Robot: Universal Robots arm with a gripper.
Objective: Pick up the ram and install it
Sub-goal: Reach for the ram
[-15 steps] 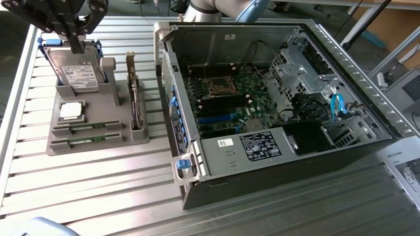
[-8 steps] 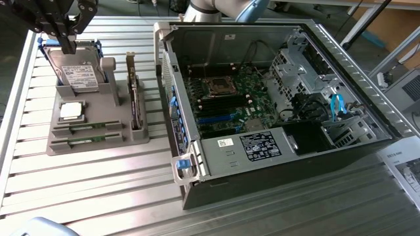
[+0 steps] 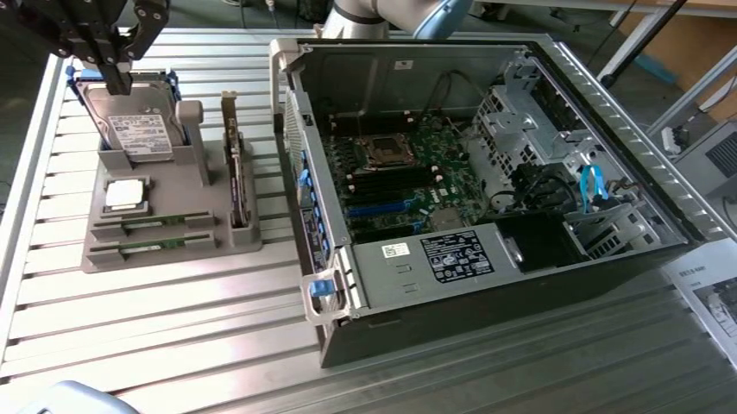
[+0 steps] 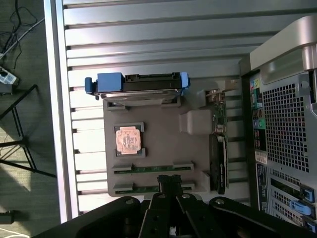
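The hard drive (image 3: 136,121) wears a white label, and the power supply (image 3: 461,256) in the open computer case (image 3: 484,155) a black one; neither can be read. In the exterior view the hand (image 3: 119,84), fingers pinched together and holding nothing, hangs over the drive at the grey holder's (image 3: 190,207) 12 o'clock end. The ram (image 3: 150,226) stands on its long edge in a slot at the holder's 6 o'clock end on the counter (image 3: 173,319), well apart from the hand.

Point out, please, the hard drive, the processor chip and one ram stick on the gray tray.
hard drive (image 3: 143,131), exterior view, on its labelled top face.
processor chip (image 4: 129,140), wrist view, on the middle of its top.
ram stick (image 4: 148,168), wrist view, on the green edge of the one nearer the chip.
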